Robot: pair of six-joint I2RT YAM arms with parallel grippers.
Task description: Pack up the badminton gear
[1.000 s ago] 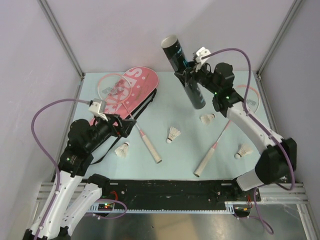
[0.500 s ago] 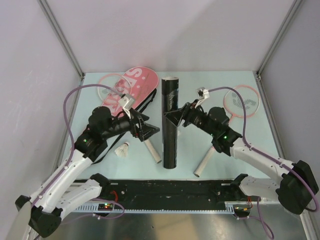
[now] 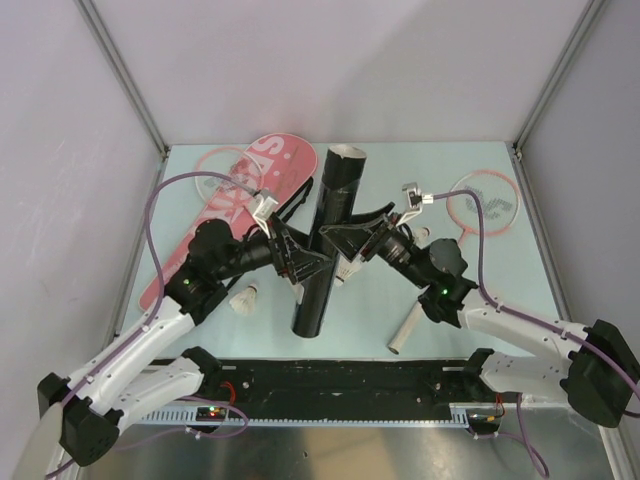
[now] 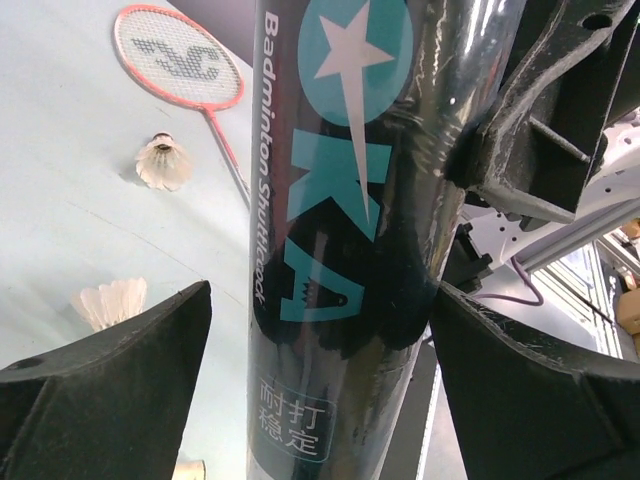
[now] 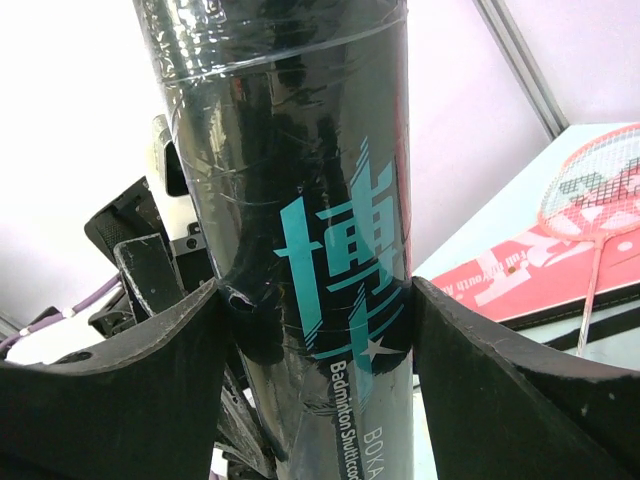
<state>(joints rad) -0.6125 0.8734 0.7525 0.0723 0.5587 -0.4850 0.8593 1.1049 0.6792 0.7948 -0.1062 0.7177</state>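
tube ends cropped in the wrist views, racket shaft hidden

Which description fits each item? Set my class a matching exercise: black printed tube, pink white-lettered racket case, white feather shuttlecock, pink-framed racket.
Things: 1 black printed tube; 2 pink white-lettered racket case; 3 white feather shuttlecock beside the left arm; 4 pink-framed racket on the right.
Descriptions: A flat at the far left; B shaft crossed by the right arm; C tilted, in the middle; D small, on its side on the table.
Pairs: 1-C; 2-A; 3-D; 4-B.
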